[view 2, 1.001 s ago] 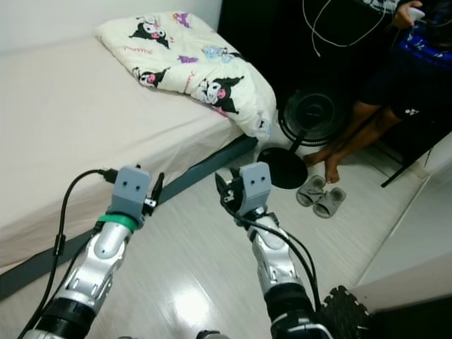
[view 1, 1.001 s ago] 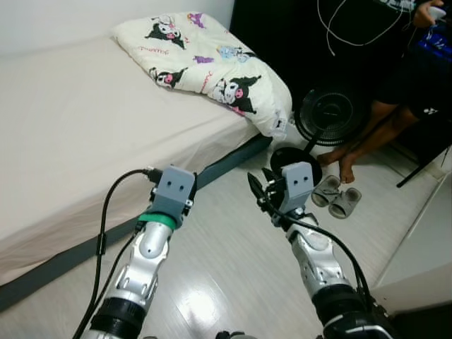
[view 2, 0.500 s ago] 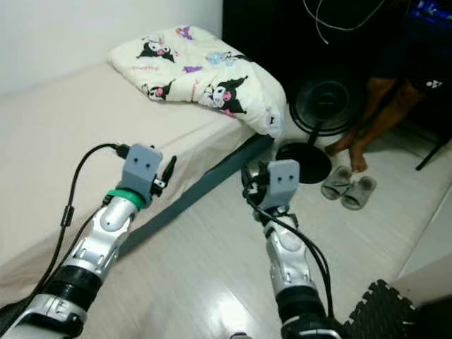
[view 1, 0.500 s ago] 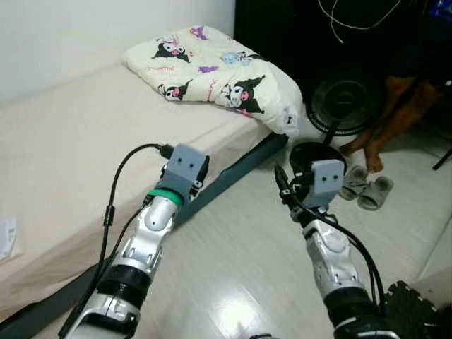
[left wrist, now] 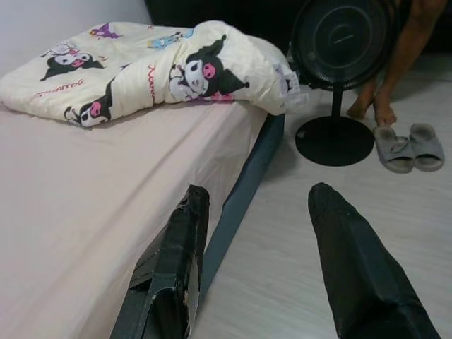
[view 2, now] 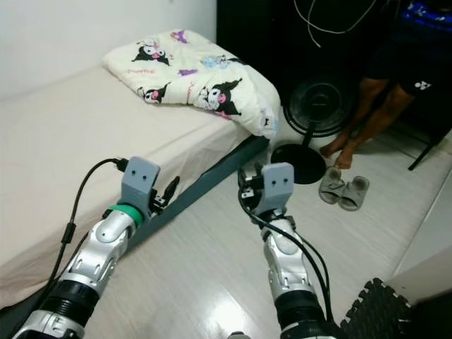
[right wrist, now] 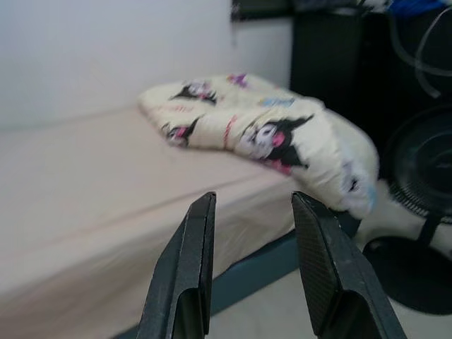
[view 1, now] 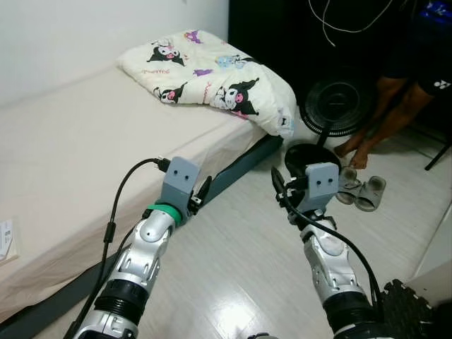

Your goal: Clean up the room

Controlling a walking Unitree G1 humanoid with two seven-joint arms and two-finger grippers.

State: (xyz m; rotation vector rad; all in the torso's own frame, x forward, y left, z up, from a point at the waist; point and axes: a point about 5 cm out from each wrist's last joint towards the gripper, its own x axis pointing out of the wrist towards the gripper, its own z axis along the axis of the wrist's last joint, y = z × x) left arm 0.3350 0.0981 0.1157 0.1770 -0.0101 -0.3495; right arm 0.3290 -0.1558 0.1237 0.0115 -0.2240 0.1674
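Bed [view 1: 70, 141] with a cartoon-print quilt [view 1: 212, 74] bunched at its far corner; pale floor [view 1: 240, 261] beside it bearing a standing fan [view 1: 339, 109] and grey slippers [view 1: 364, 192].

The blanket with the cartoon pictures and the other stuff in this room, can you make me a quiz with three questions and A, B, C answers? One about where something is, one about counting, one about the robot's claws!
1. Where is the cartoon blanket?
A. On the floor
B. Bunched up at the far corner of the bed
C. Hanging on the fan

2. How many grey slippers sit on the floor near the fan?
A. Two
B. One
C. Four

3. What are the left claw and the right claw doing?
A. Both squeeze the blanket
B. One holds a slipper
C. Both are open and hold nothing

Answers:
1. B, the blanket lies piled on the mattress, with one end drooping over its edge.
2. A, a pair lies side by side beside the fan's round black base.
3. C, each wrist view shows two black fingers spread apart with only the room between them.
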